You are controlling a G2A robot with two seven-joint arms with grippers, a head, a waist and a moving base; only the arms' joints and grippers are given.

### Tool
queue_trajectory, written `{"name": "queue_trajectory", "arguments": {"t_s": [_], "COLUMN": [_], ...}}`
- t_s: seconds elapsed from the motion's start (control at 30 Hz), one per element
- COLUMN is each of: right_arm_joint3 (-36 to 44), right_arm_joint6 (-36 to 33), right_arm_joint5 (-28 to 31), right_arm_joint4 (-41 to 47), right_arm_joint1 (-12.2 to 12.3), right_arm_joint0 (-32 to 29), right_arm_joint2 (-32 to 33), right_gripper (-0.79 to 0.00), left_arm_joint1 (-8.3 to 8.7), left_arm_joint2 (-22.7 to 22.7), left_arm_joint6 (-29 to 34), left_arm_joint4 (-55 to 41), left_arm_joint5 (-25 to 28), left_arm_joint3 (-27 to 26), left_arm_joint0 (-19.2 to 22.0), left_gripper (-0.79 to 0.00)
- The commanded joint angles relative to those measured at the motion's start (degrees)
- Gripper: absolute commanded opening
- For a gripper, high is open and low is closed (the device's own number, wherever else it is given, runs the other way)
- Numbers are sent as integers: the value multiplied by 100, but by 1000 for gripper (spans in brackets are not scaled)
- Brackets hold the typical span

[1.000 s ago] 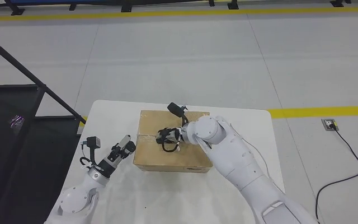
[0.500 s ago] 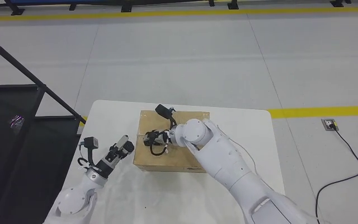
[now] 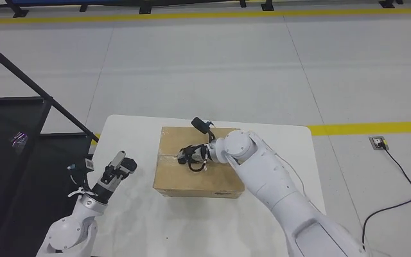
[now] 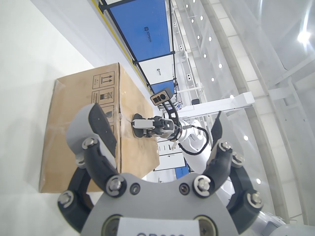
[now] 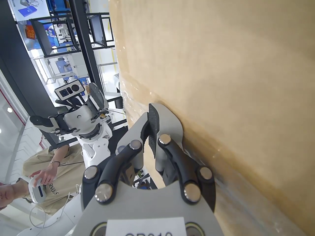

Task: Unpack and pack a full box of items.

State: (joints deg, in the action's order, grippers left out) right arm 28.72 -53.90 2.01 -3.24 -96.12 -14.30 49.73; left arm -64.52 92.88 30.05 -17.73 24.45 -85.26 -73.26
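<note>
Slippage risk: right gripper [image 3: 186, 157], closed and empty, presses the taped seam [image 3: 168, 155] of the box [image 3: 192, 180] and may skid or shove it, unbraced by the open, empty left gripper [image 3: 122, 166].

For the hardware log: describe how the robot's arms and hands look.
The left arm and right arm have smooth white shells. The left hand and right hand each carry two light grey fingers with dark textured pads, black linkages, silver screws and a grey base plate with a white label. A black cable loops at the right wrist, near its small camera.
</note>
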Motion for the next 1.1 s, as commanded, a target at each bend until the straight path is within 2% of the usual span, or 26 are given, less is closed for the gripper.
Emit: {"name": "queue_trajectory", "arguments": {"t_s": [0.0,0.3,0.6,0.67,0.87,1.07], "right_arm_joint3": [47,837,2806,3330,4458,4810], "right_arm_joint6": [-41,-118,-207,-247,-309,-252], "right_arm_joint5": [-61,-289,-1113,-1132,-1492,-1900], "right_arm_joint4": [-57,-351,-991,-1060,-1401,-1571], "right_arm_joint1": [94,602,1132,1225,1414,1514], "right_arm_joint0": [-50,-599,-1713,-2008,-2673,-2879], "right_arm_joint2": [111,777,1616,1816,2172,2394], "right_gripper": [-785,-785,-785,-785,-785,-785], "left_arm_joint1": [2,8,19,20,24,26], "left_arm_joint2": [13,45,87,95,95,99], "left_arm_joint6": [13,33,59,57,75,73], "left_arm_joint4": [-16,-48,-45,-56,-55,-61], "left_arm_joint5": [-4,9,-10,-7,-36,-23], "left_arm_joint3": [-15,-76,-118,-123,-107,-101], "left_arm_joint0": [-8,-42,-50,-53,-39,-32], "left_gripper": [0,0,0,0,0,0]}}
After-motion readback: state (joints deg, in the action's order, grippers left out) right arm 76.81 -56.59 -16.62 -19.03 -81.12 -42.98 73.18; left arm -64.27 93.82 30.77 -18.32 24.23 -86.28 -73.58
